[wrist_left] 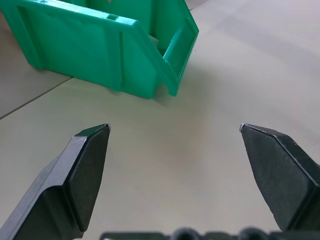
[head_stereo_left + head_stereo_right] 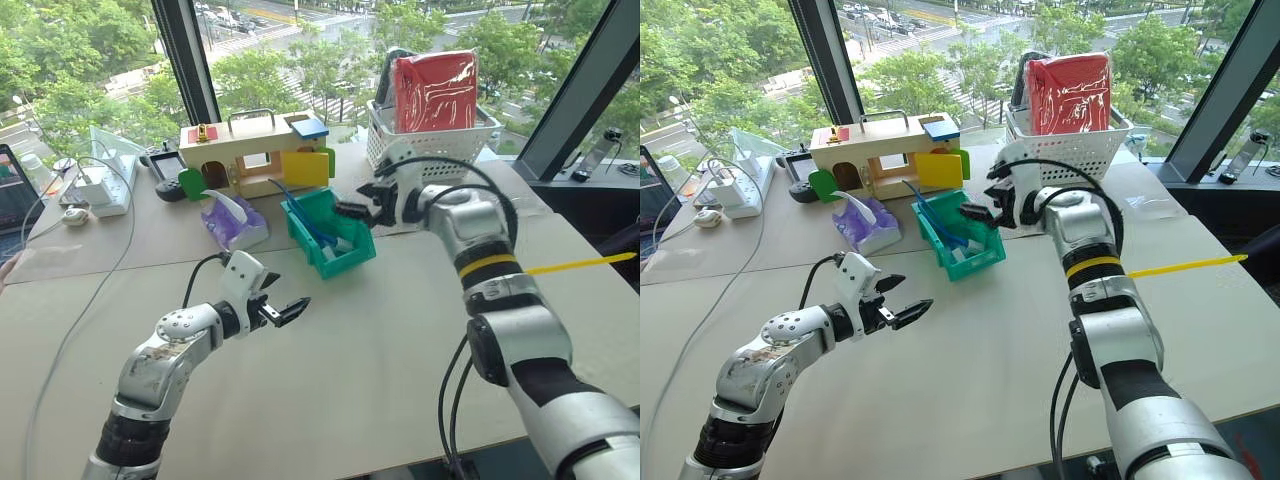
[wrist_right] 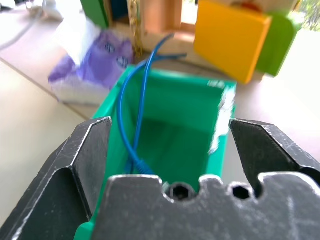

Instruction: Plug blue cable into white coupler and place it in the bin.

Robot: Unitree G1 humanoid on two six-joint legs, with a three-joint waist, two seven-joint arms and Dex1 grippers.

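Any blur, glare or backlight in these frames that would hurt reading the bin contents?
Right wrist view: motion-smeared; the blue cable inside the bin still reads, finer detail does not. Left wrist view: sharp, but shows the bin's outer wall, not its inside. Head views: bright windows behind, soft shadows, glare on the red packet in the white basket.

Both head eyes look forward and down over the table (image 2: 330, 330). Each wrist camera sits close behind its own fingers — both share the bin (image 3: 165, 145), at upper left in the left one, between the fingers in the right.
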